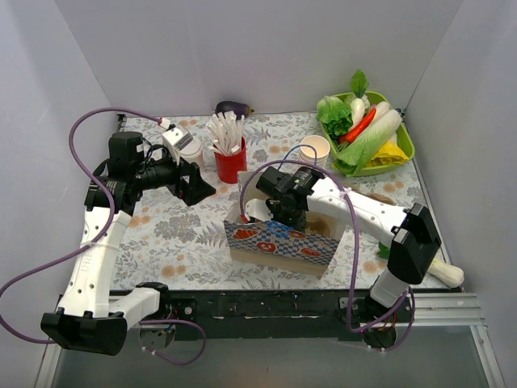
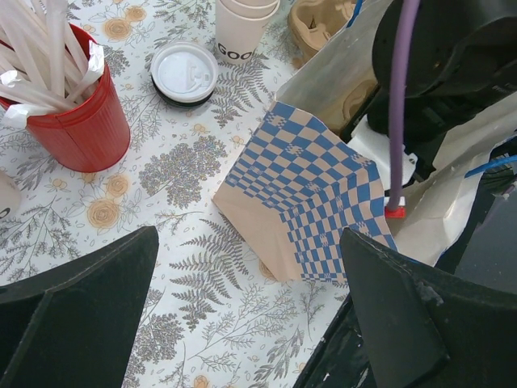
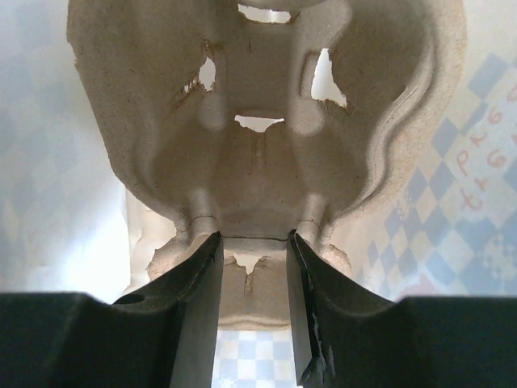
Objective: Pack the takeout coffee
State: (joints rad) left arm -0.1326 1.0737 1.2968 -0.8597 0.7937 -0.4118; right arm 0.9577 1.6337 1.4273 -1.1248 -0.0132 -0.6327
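The takeout coffee (image 1: 191, 150), a small cream cup with a white lid, stands on the floral cloth left of the red cup, just behind my left wrist. My left gripper (image 1: 198, 187) (image 2: 249, 236) hangs open over the cloth, apart from the coffee, its fingers pointing at the near corner of the blue-checked paper bag (image 1: 279, 246) (image 2: 315, 186). My right gripper (image 1: 279, 217) (image 3: 252, 238) reaches down inside the bag. It is shut on the middle ridge of a brown pulp cup carrier (image 3: 258, 145) (image 1: 325, 226).
A red cup of white sticks (image 1: 230, 162) (image 2: 73, 121) and a stack of lidless cream cups (image 1: 315, 149) (image 2: 246, 24) stand behind the bag. A loose white lid (image 2: 184, 71) lies between them. A green tray of vegetables (image 1: 406, 145) sits far right, an eggplant (image 1: 234, 107) at the back wall.
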